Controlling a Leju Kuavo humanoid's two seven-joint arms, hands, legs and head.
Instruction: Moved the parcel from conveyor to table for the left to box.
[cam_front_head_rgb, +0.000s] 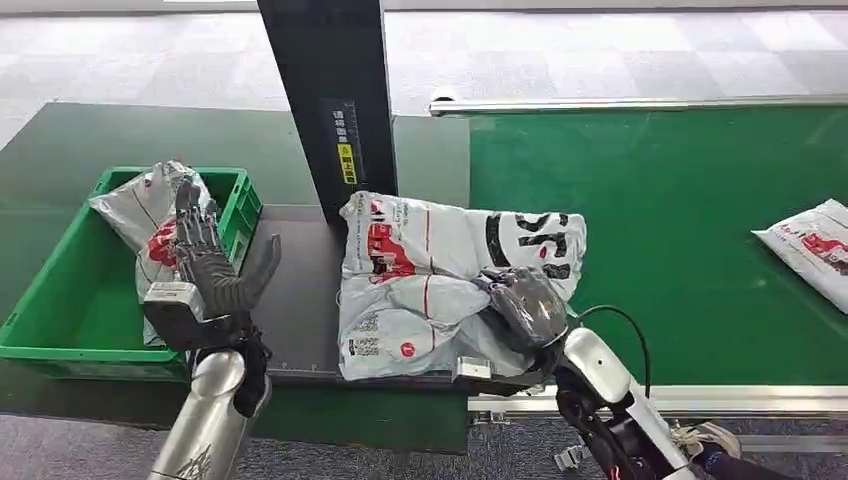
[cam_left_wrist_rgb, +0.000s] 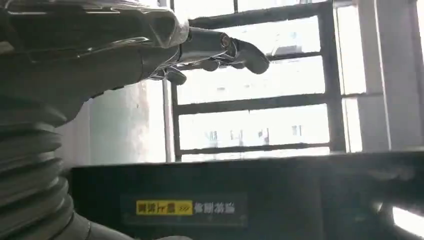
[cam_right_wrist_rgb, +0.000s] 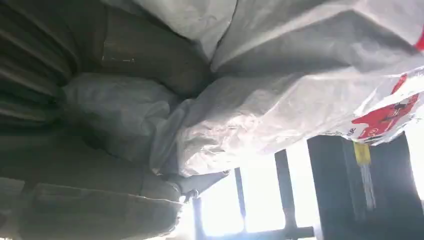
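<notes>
You have one green conveyor (cam_front_head_rgb: 670, 220), one dark table (cam_front_head_rgb: 300, 290) with a black post (cam_front_head_rgb: 330, 100) rising from its far edge, one green box (cam_front_head_rgb: 60, 290) on the left, and three parcels. One parcel (cam_front_head_rgb: 430, 270) is held up crumpled over the table and the conveyor's edge, a second parcel (cam_front_head_rgb: 145, 210) stands in the box, and a third (cam_front_head_rgb: 810, 250) lies far right on the belt. Your right hand (cam_front_head_rgb: 525, 305) grips the raised parcel's near corner with fingers curled into the plastic, while your left hand (cam_front_head_rgb: 205, 265) hovers over the box's right rim, fingers spread and empty, with bare tabletop between it and the parcel.
</notes>
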